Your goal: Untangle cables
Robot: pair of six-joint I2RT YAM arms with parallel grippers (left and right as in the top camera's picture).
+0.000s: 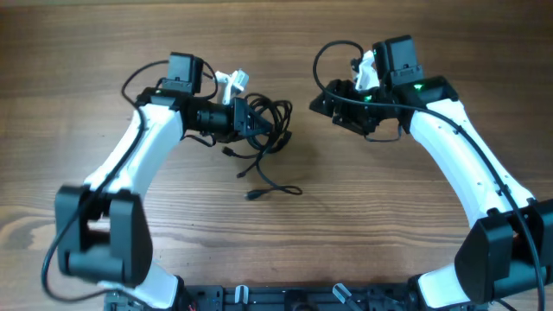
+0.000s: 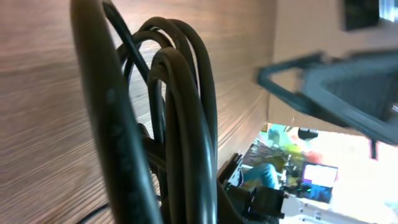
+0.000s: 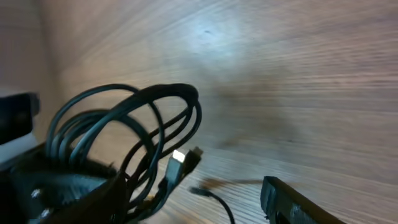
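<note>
L tool (image 1: 254, 122) holds cables (image 1: 276, 115); R tool (image 1: 327, 103) apart.

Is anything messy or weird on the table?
Yes. The cables are bunched in a tangled clump, looped over each other, and the left hand seems to grip them. One loose strand trails out of the clump across the table, with its plug end lying apart from the rest. Nothing looks broken or spilled.
</note>
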